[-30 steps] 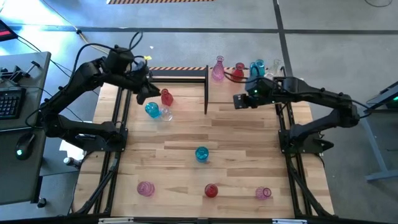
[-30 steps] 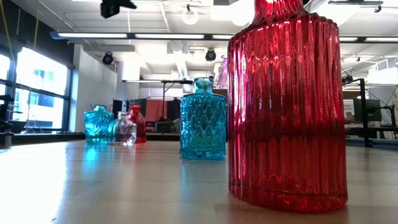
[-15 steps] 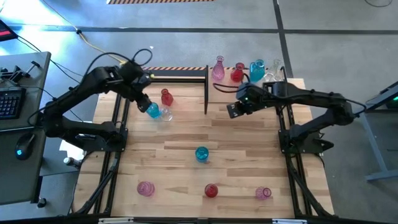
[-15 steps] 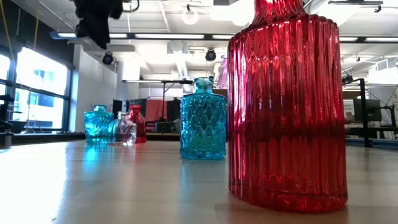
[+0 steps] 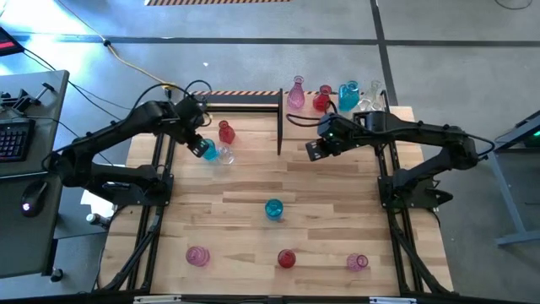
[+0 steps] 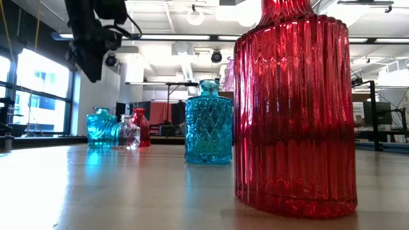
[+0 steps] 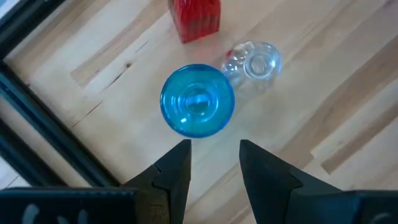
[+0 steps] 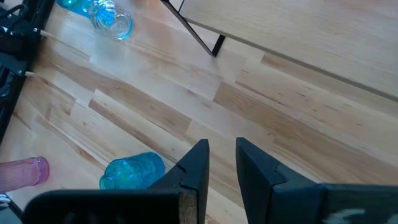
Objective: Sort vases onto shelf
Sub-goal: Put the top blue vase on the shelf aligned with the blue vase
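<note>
A: Far left first. The left gripper hangs right over a round blue vase, and from its own wrist view the two fingers stand apart with nothing between them, jaws released and empty, the blue vase just ahead of the tips.

B: That reads like a line-up for a pick to me. It's looking straight down the mouth, so I'd guess it wants to straddle the neck.

A: Tight spot, though. A small clear vase sits just beside the blue one, and a red vase stands close behind. My worry is a finger clipping the clear one on the way down.

B: Moving along, the shelf, that paler board with the black bars, starts mid-surface and runs right. Four vases stand along its far edge: a pink tall-necked vase, a red one, a blue one and a clear one, bunched by the back so the front stays free, I'd say.

A: The right gripper hovers near the shelf's front left corner. Its jaws are drawn nearly together, a thin gap, holding nothing.

B: Waiting its turn, by my reading. Still loose on the surface: a blue bottle in the middle, then a pink vase, a red bottle and another pink one along the near edge.

A: Seven off the shelf, four on. Under halfway, I reckon.
</note>
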Available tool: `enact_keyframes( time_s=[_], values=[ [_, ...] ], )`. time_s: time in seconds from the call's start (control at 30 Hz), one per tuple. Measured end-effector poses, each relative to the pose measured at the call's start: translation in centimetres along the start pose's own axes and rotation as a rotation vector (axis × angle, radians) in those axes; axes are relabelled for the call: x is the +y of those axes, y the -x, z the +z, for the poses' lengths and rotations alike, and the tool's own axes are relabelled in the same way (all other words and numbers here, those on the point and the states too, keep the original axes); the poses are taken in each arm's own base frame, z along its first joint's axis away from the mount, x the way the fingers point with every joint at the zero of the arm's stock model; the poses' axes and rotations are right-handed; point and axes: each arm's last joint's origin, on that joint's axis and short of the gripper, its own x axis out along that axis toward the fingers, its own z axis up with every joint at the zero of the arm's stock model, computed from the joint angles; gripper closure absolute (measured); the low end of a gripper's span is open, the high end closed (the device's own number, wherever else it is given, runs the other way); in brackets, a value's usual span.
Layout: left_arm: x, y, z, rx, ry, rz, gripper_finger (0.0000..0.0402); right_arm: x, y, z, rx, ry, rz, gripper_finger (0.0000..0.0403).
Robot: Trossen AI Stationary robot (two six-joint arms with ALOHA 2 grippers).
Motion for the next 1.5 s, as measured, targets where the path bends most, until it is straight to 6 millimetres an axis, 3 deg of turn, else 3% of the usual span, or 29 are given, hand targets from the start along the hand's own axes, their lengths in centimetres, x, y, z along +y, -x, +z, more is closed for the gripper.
enact_keyframes(
  time_s=[0.23,0.63,1.5],
  values=[
    [0.0,-1.9,-0.4,0.008,0.03,0.004,0.0275,0.0,0.0,0.0,0.0,0.0,0.0,0.0343],
    [0.0,-3.1,-0.5,-0.021,0.073,0.001,0.0275,0.0,0.0,0.0,-0.001,0.0,0.0,0.0343],
    [0.8,-6.3,1.3,0.073,0.097,0.075,0.0275,0.0,0.0,0.0,-0.006,-0.001,-0.002,0.0343]
  ],
)
